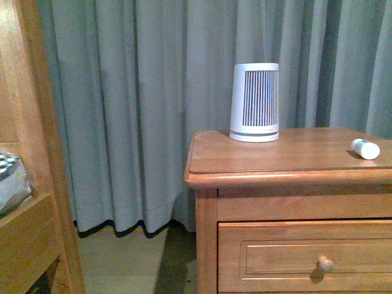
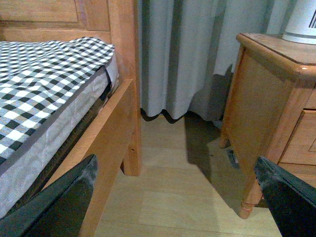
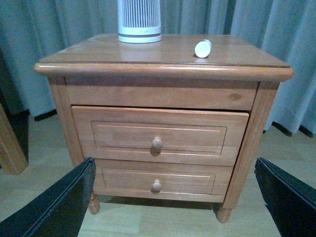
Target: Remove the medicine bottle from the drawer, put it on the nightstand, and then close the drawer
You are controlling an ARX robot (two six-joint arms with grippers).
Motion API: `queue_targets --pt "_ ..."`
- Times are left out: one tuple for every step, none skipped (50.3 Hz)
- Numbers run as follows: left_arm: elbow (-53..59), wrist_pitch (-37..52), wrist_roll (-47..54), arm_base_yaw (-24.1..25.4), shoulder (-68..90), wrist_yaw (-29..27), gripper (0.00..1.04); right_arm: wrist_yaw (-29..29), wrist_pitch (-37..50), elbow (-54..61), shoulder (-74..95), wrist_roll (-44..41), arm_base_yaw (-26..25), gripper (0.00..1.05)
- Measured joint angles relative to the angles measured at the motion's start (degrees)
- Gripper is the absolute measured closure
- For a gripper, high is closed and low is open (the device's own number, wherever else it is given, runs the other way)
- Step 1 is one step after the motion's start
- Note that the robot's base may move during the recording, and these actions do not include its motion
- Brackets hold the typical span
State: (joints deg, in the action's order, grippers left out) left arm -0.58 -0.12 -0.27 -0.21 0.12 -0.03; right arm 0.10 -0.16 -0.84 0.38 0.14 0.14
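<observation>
The medicine bottle [image 1: 365, 149] [image 3: 203, 48], small and white, lies on its side on the nightstand [image 1: 275, 160] [image 3: 98, 52], right of the top's middle. The drawer [image 3: 113, 138] shows its panelled front and round knob [image 3: 157, 143]; the front stands slightly out from the frame. My right gripper [image 3: 174, 168] is open and empty, facing the nightstand's front from a short way back, low down. My left gripper [image 2: 175, 170] is open and empty above the floor, between the bed and the nightstand's side [image 2: 256, 108]. Neither arm shows in the front view.
A white ribbed cone-shaped device [image 1: 255, 102] [image 3: 139, 19] stands at the back of the nightstand's top. The lower drawer [image 3: 123, 180] is shut. A bed with a checked cover [image 2: 44, 74] and a wooden frame [image 1: 37, 122] is on the left. Grey curtains [image 1: 141, 110] hang behind.
</observation>
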Motion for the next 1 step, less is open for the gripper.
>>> queue_targets --pt "0.0 0.0 0.0 0.0 0.0 0.0 0.07 0.0 0.0 0.0 0.0 0.0 0.0 0.07"
